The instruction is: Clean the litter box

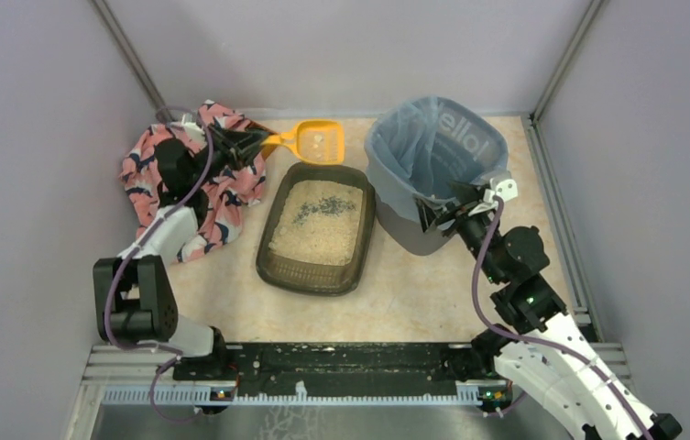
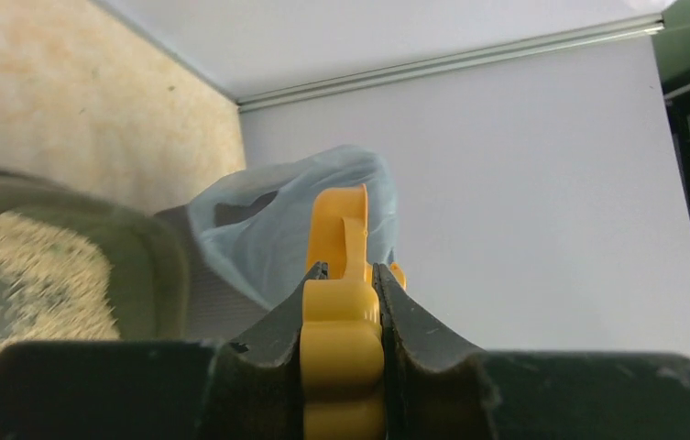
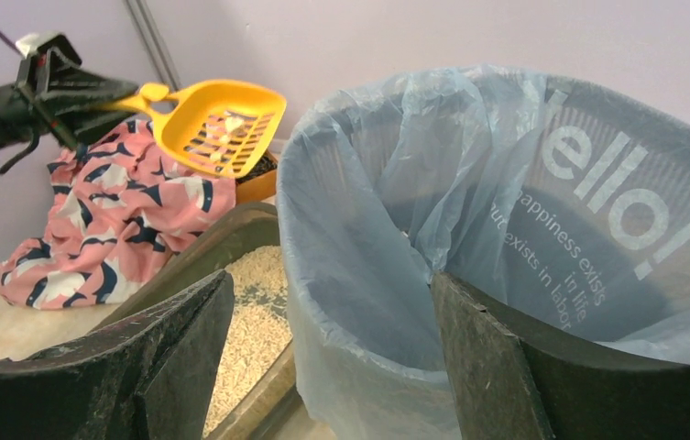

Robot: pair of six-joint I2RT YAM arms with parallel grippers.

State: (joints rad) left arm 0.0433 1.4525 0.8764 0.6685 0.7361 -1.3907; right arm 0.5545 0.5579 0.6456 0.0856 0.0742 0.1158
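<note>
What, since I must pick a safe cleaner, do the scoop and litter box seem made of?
Scoop: likely rigid plastic, smooth yellow-orange, judging by its moulded slots. Litter box: likely plastic too, dark and translucent, with rounded moulded corners.

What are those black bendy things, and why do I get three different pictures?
They are two robot arms, bolted at the near edge of a table. One picture looks down from above; the other two come from small cameras on the arms' wrists. On the table lie a litter box with pale litter, a grey bin lined with a blue bag, and a pink patterned cloth. The left gripper is shut on the handle of a yellow scoop, lifted, with a few pale bits in it. The right gripper is open, right at the bin's rim.
</note>
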